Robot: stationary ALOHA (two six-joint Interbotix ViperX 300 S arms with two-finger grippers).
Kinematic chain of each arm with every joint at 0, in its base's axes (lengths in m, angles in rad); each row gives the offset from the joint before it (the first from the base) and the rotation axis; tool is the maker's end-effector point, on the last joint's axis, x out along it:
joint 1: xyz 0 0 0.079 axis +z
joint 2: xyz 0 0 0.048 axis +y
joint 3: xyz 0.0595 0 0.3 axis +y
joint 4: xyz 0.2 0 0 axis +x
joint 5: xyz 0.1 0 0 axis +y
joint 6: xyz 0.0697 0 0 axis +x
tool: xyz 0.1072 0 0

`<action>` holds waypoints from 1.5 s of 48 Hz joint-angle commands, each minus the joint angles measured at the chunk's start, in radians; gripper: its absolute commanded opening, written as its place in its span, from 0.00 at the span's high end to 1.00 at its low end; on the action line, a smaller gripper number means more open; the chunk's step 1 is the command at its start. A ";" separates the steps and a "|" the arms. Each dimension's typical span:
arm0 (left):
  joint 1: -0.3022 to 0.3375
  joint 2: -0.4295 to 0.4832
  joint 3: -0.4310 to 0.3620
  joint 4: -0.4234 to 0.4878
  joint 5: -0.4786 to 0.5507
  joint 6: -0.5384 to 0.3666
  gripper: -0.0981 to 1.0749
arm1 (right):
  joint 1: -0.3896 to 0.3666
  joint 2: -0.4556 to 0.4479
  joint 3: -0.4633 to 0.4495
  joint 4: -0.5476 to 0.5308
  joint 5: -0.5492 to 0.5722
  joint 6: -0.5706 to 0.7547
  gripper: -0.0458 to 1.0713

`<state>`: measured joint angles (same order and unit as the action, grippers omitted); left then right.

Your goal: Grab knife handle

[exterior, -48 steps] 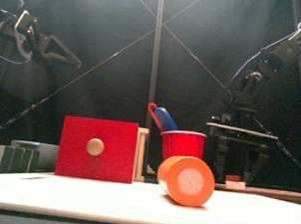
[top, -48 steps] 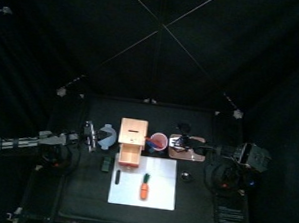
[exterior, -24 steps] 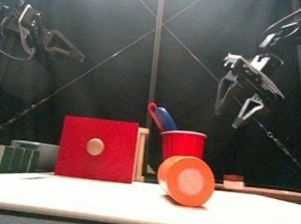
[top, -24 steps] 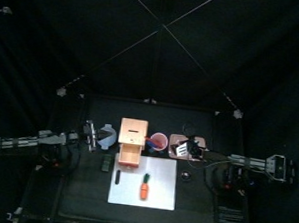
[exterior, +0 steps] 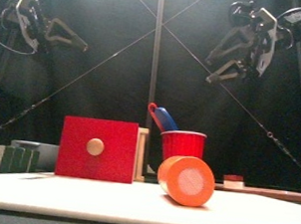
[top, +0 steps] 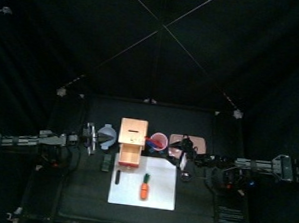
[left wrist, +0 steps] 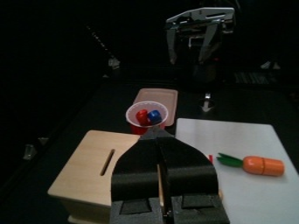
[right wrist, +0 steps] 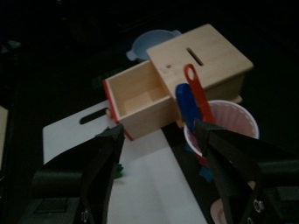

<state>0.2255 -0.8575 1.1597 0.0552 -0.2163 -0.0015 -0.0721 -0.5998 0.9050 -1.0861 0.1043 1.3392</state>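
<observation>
1. Knife handle (top: 105, 163), seemingly one of those sticking out of the red cup, is untouched.
2. Right gripper (right wrist: 152, 131) hangs high, jaws wide, ready to descend.
3. Left gripper (left wrist: 163, 166) rests, jaws together.

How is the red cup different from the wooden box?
The wooden box is tan with flat sides; the red cup is round. The box is bigger than the cup. Tools stick out of the cup; the box shows only a slot on top. Both stand side by side.
</observation>
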 commanded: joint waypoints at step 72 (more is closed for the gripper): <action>0.034 0.018 -0.003 -0.008 -0.023 0.009 0.81 | -0.097 0.155 -0.393 0.946 0.676 -0.696 0.11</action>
<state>0.2562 -0.8452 1.1689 0.0445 -0.2301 0.0046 -0.1243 -0.4387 0.5492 -0.2025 0.7563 0.6811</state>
